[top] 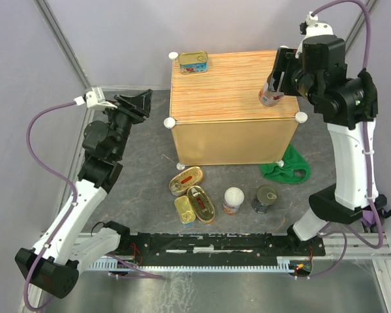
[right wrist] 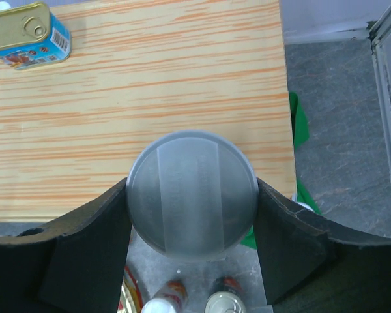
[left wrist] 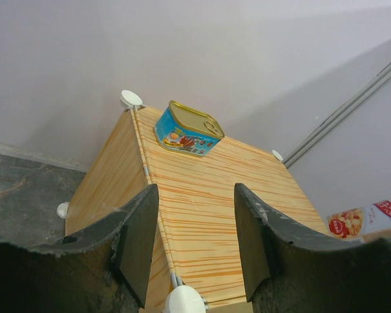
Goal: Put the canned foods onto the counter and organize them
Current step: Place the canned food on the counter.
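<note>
Overhead, the right gripper is clamped on a grey-lidded round can above the near right part of the light-wood cube counter with its orange-striped plank top. The can's long axis is tilted well off upright, with the lid toward the wrist. I cannot tell whether its base touches the planks. The right wrist view looks straight at the lid, with a black finger pressed to each side.

A blue rectangular tin with a gold ring-pull lid sits lid-up at the far left corner of the counter, just beside a white round knob. Its long axis runs along the back edge. All three views show its printed side label. The left gripper is spread apart and empty, aimed at the counter's near left corner.

The top view alone shows the whole group on the grey table surface in front of the counter:
- One oval gold tin lies slanting up to the right.
- A second oval gold tin lies slanting down to the right.
- A small gold-lidded rectangular tin lies just beside the second oval.
- A white-lidded cylinder and a dark cylinder stand upright to the right of these.

The right wrist view catches only the two cylinders and part of an oval tin, at its bottom edge. A crumpled green cloth lies at the foot of the counter's near right corner.
</note>
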Robot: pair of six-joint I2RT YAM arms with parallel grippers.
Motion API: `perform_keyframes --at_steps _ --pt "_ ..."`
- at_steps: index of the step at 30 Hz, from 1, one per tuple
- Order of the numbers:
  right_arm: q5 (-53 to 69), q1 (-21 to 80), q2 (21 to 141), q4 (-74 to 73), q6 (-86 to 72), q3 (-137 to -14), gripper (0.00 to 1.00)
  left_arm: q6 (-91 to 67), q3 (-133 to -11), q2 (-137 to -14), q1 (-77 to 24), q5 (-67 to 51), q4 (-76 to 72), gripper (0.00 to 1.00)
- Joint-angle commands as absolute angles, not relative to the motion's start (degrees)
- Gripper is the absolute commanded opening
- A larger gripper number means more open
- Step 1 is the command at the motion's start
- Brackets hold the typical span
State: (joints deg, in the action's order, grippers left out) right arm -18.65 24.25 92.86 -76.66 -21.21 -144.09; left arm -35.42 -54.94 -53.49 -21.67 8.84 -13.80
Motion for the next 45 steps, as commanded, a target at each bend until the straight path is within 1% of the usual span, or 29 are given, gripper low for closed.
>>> perform_keyframes --at_steps 1,5,11,23,45 --pt "-22.54 24.13 94.05 -65.63 -18.37 -148.45 0.01 -32.37 -57.74 -54.18 -21.88 8.09 -16.85 0.57" --pt "-24.77 24.16 96.03 -63.82 -16.7 -148.45 0.01 -31.79 -58.22 -54.98 -21.89 7.94 -16.96 0.57" --pt "-27.11 24.16 100.1 -62.08 -14.58 -153.36 0.01 -30.77 -58.84 -55.96 -21.84 7.77 -17.13 0.57" --pt "-29.29 23.03 104.29 -57.25 -13.18 -154.08 0.01 -29.08 -60.32 -57.95 -21.88 7.38 -17.23 0.57" --pt "-23.32 16.25 110.92 -53.34 -15.83 -156.18 0.02 -27.99 -60.74 -59.46 -21.89 7.94 -17.95 0.57"
